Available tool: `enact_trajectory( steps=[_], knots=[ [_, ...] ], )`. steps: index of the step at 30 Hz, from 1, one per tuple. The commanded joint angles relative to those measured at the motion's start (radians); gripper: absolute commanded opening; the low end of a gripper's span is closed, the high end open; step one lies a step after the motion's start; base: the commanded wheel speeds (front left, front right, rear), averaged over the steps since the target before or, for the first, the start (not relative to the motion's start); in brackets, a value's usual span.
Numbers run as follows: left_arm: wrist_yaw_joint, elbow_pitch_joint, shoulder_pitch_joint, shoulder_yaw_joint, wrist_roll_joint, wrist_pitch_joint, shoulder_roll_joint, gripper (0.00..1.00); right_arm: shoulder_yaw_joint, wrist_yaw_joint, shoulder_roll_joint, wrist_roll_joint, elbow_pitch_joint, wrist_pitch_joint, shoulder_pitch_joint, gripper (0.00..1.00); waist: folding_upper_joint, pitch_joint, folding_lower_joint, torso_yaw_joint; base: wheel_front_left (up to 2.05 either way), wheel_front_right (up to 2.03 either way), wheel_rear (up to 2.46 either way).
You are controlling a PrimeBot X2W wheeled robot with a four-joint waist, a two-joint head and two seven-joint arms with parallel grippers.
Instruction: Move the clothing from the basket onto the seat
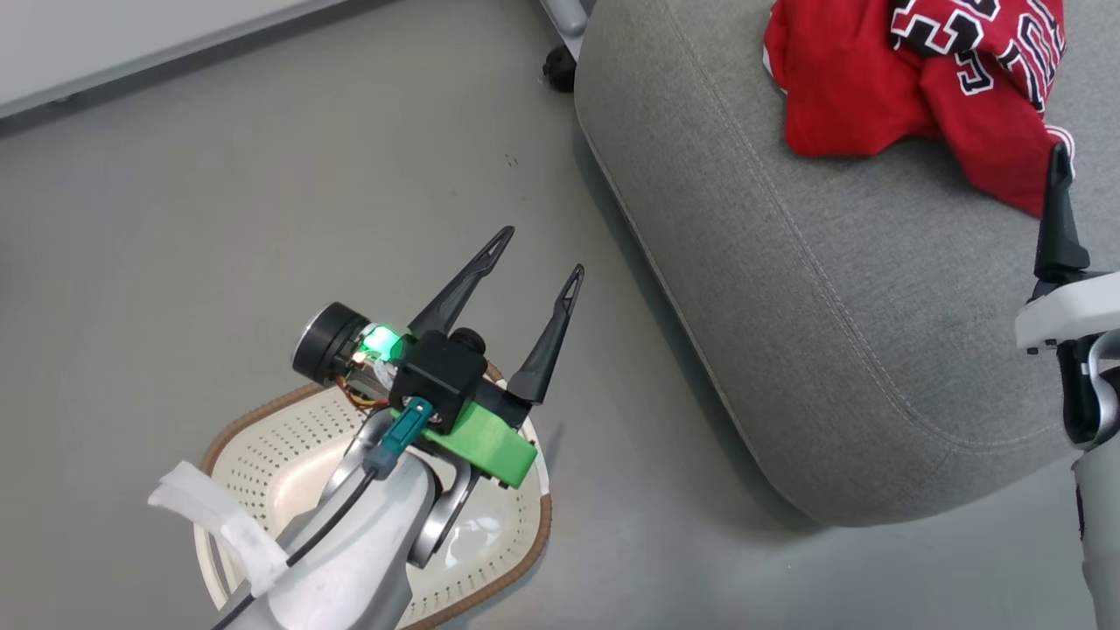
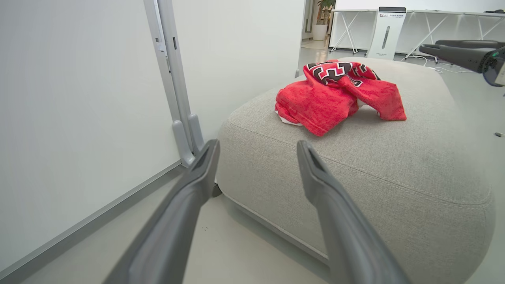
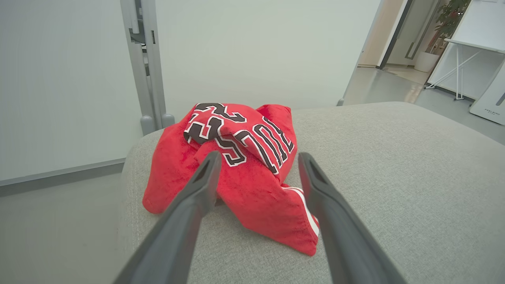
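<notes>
**Clothing lying on seat, both grippers gaping**

Clothing point(image 1: 875, 87) is lying in one crumpled red heap toward the far end of the seat point(image 1: 831, 306), with the lettered jersey folding over the plain red piece. The right gripper point(image 3: 258, 157) is hovering at the near edge of that heap, its two fingers standing wide apart with nothing between them. Whether the tips are brushing the fabric is hard to tell from the wrist view.

The left gripper point(image 1: 542, 252) is hanging above the basket point(image 1: 289, 442), likewise spread wide and carrying nothing, and pointing across the floor point(image 1: 262, 219) toward the seat. The basket is sitting on the floor near the seat. What shows of its inside is looking bare, though the left forearm point(image 1: 350, 560) is covering part of it.

Judging from this, the placing step is still to come and the task is looking far from finished. The next move is calling for the right arm to close its gripper on the heap and grasp the cloth. After that, the cloth is needing to go into the basket.
</notes>
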Motion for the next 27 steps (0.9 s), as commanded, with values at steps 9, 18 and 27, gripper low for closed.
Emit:
enact_trajectory(
  steps=[9,18,27],
  knots=[
    [0.041,-0.051,0.121,0.134,-0.021,-0.004,0.005,1.0,0.082,-0.001,0.032,0.01,-0.131,0.0,0.09,1.0,0.0105,-0.131,0.0,0.114,0.0,0.0,0.0],
    [0.066,-0.097,0.227,0.302,-0.015,-0.004,-0.013,1.0,0.145,-0.001,0.072,0.008,-0.201,0.0,0.153,1.0,0.0105,-0.188,0.0,0.224,0.0,0.0,0.0],
    [0.056,-0.112,0.316,0.456,0.003,-0.004,-0.044,1.0,0.19,-0.001,0.107,0.023,-0.229,0.0,0.212,1.0,0.0105,-0.233,0.0,0.306,0.0,0.0,0.0]
  ],
)
